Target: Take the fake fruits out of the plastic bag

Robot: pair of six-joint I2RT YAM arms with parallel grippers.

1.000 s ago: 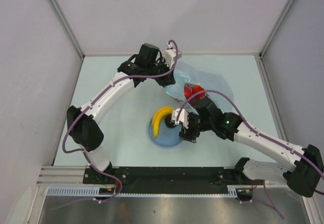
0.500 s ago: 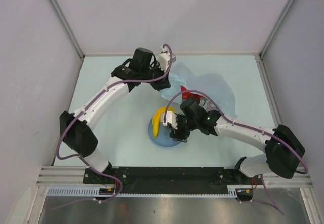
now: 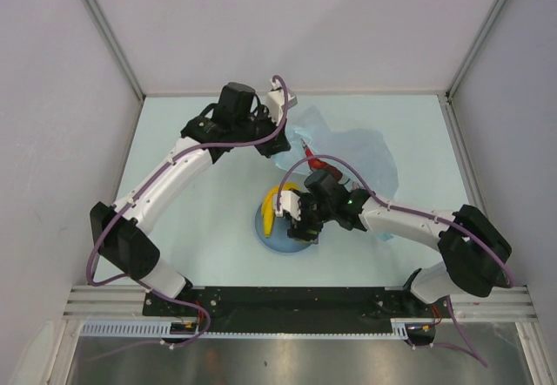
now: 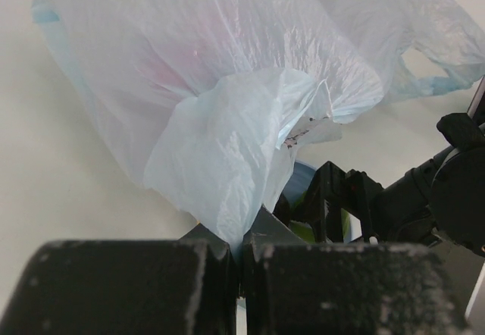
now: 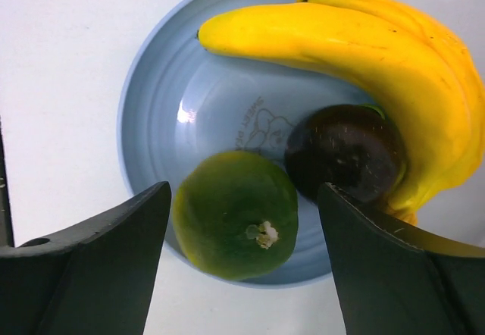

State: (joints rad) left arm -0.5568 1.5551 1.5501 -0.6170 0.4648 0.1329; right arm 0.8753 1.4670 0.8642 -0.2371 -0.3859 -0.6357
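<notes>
Pale table [image 3: 200,228], white walls. R gripper [image 5: 244,195] is spread wide over green fruit [image 5: 235,225] on plate [image 5: 151,100]. Best lift straight up so fingers don't nudge it. Banana [image 5: 356,54] lies flat on plate, long axis near-far, far tip curving twd plastic bag [image 4: 227,85]. L gripper [image 4: 241,252] pinches bag; red fruit [image 3: 318,165] inside.

Illumination is bright, even and diffuse in all three views. The overhead view shows only faint, soft shadows on the table [image 3: 200,228]. In the left wrist view the plastic bag [image 4: 250,85] is lit through, with its folds washed pale. The left tool [image 4: 242,244] is dark, grainy and out of focus in the foreground. In the right wrist view a small glare spot sits on the plate [image 5: 163,70]. The banana [image 5: 364,54] and green fruit [image 5: 235,214] are sharp with a soft sheen. The fingers [image 5: 91,267] of the right tool [image 5: 244,192] are blurred.
</notes>
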